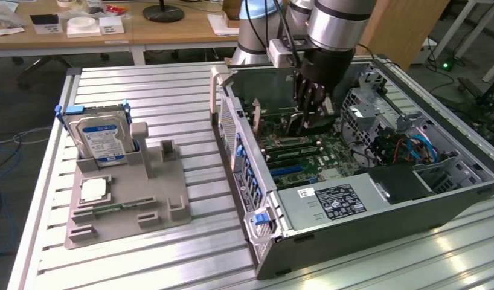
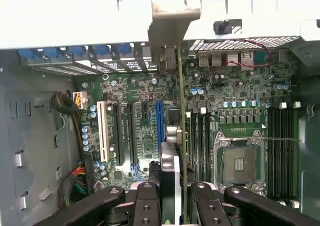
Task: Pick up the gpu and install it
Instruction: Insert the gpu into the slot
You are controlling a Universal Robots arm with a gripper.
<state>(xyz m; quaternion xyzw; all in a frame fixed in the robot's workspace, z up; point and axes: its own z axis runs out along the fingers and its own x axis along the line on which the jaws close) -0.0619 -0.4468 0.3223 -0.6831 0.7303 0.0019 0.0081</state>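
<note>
Nearest the wrist lens: black jointed gripper point(image 2: 172, 193), fingers point(image 2: 147, 198) clenched on the thin, flat, green-edged gpu card point(image 2: 181, 136), held edge-on and upright over the green motherboard point(image 2: 240, 91); silver end bracket point(image 2: 169, 31) close to the rear slot openings of the open grey metal computer case point(image 1: 352, 232); seen from outside, deep inside the case, well apart from the grey plastic parts holder point(image 1: 130, 205) carrying the blue-labelled boxy hard drive point(image 1: 99, 140). Risks, as judgement: card edge apparently beside, not plainly over, the blue expansion slot point(image 2: 159, 123); pressing down misaligned could bend the card or scrape neighbouring components; bracket could snag on the rear wall; a tilted grip could leave it half seated.
</note>
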